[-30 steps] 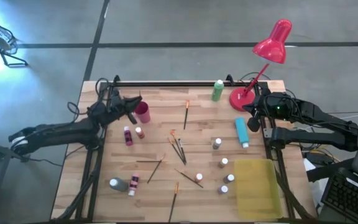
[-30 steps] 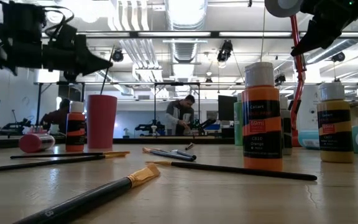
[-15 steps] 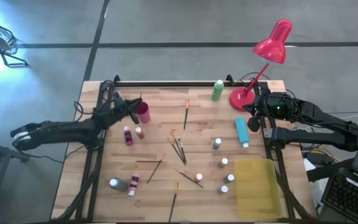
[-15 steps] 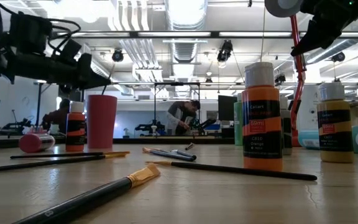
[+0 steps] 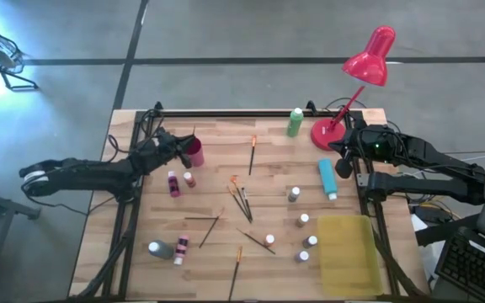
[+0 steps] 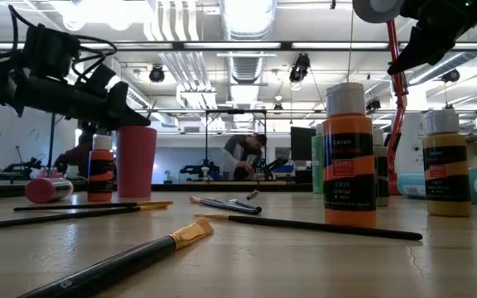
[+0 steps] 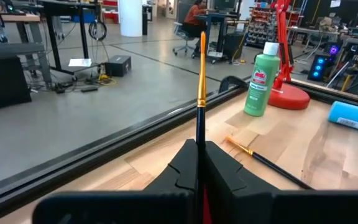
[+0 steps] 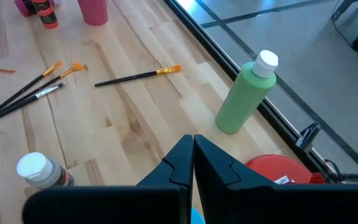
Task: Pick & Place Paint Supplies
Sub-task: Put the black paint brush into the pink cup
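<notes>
The left gripper is clamped on a thin paintbrush, whose handle rises upright from between its fingers, bristles at the top. It hangs just beside and above the pink cup on the table. Past it stands the green bottle. The right gripper waits closed and empty, the blue bottle lying just beside it.
</notes>
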### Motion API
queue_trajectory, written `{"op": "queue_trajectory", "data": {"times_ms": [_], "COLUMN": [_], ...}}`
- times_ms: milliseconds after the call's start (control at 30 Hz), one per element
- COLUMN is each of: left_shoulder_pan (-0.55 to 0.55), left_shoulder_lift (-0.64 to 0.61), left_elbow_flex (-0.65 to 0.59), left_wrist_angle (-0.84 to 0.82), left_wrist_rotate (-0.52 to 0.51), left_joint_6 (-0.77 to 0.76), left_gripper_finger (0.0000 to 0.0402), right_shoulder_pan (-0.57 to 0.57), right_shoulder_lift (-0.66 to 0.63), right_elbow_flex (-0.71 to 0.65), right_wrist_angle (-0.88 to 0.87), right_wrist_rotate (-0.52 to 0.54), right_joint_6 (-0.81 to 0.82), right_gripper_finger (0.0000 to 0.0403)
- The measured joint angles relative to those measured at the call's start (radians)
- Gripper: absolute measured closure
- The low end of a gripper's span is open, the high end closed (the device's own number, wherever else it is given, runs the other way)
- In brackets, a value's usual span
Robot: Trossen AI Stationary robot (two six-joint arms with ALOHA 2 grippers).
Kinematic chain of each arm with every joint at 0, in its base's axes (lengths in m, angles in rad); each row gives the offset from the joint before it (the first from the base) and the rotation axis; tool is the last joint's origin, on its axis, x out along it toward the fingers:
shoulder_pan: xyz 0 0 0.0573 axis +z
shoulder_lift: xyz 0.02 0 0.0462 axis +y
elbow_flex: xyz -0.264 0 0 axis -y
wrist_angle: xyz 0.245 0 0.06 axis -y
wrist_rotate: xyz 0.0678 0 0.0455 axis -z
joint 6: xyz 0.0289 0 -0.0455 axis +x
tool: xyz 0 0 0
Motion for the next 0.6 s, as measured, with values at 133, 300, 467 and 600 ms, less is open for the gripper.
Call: {"op": "queue_trajectory", "data": {"times_ms": [133,300,467,600], "left_shoulder_pan": [0.000,0.000,0.000,0.000], "left_shoulder_lift": [0.006,0.005,0.006,0.005], "left_elbow_flex": [0.000,0.000,0.000,0.013], "left_wrist_angle": [-0.005,-0.008,-0.010,-0.015], "left_wrist_rotate": [0.014,0.028,0.034,0.052], "left_joint_6": [-0.001,-0.010,-0.017,-0.017], "left_gripper_finger": [0.0391,0.0370,0.0323,0.0312], "right_shoulder_pan": [0.000,0.000,0.000,0.000], "right_shoulder_lift": [0.000,0.000,0.000,0.000], "right_elbow_flex": [0.000,0.000,0.000,0.000], "right_wrist_angle": [0.000,0.000,0.000,0.000], "right_wrist_rotate": [0.000,0.000,0.000,0.000], "right_joint_6": [0.000,0.000,-0.001,0.000], "right_gripper_finger": [0.0394,0.0394,0.0394,0.0394]}}
